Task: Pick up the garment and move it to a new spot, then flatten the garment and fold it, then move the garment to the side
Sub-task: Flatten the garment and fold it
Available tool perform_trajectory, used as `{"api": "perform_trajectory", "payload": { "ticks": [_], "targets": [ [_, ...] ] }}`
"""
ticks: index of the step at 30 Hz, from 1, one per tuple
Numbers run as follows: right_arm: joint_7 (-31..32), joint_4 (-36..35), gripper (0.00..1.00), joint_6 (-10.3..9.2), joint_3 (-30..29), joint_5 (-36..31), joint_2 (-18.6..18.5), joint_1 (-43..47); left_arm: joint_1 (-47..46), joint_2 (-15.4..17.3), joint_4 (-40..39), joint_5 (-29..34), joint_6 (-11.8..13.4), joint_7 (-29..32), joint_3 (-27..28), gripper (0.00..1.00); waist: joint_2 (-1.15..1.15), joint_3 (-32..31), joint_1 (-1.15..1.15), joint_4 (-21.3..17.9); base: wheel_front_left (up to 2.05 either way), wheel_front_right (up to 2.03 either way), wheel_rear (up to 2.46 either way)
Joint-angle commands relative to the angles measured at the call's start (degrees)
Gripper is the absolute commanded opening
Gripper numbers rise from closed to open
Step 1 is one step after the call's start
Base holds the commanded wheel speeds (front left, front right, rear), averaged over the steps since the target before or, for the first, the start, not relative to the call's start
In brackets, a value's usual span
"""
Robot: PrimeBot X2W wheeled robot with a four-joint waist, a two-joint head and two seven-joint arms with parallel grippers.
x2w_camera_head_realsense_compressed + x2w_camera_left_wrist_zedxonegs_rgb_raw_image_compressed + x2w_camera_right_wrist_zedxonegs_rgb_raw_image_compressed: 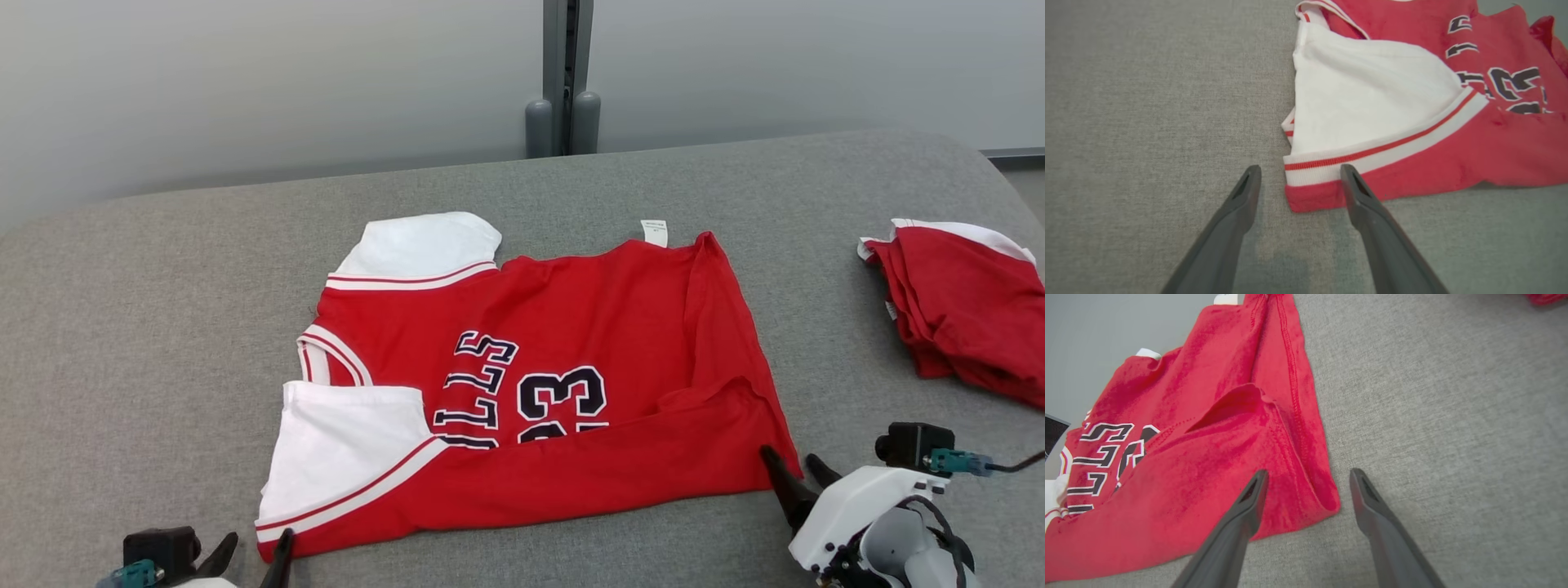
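Note:
A red jersey (571, 343) with white sleeves and dark "23" lettering lies spread on the grey surface, its near edge folded up over the lettering. My left gripper (255, 549) is open at the jersey's near left corner; in the left wrist view that gripper (1300, 173) straddles the white-and-red striped sleeve cuff (1323, 169). My right gripper (796, 463) is open at the near right corner; in the right wrist view its fingers (1308, 477) bracket the folded red hem corner (1323, 498). Neither gripper holds anything.
A second red garment with white trim (963, 302) lies bunched at the right edge of the grey padded table (163, 343). A grey post (563, 82) stands behind the table's far edge, against a pale wall.

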Motion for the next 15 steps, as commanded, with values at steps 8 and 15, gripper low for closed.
{"api": "perform_trajectory", "payload": {
  "ticks": [8,15],
  "targets": [
    [3.1,3.9,1.0,0.01,5.0,2.4,-0.1,-2.8,-4.4,-1.1,5.8,-1.4,-4.5,6.8,-2.8,1.0,0.0,0.2,0.0,-0.1,0.0,0.0,0.0],
    [2.8,5.4,0.0,0.01,7.5,4.1,-0.5,-3.8,-5.8,-2.7,8.8,-2.4,-7.0,7.3,-3.0,0.0,0.0,0.1,0.0,0.0,0.0,0.0,0.0]
  ]
}}
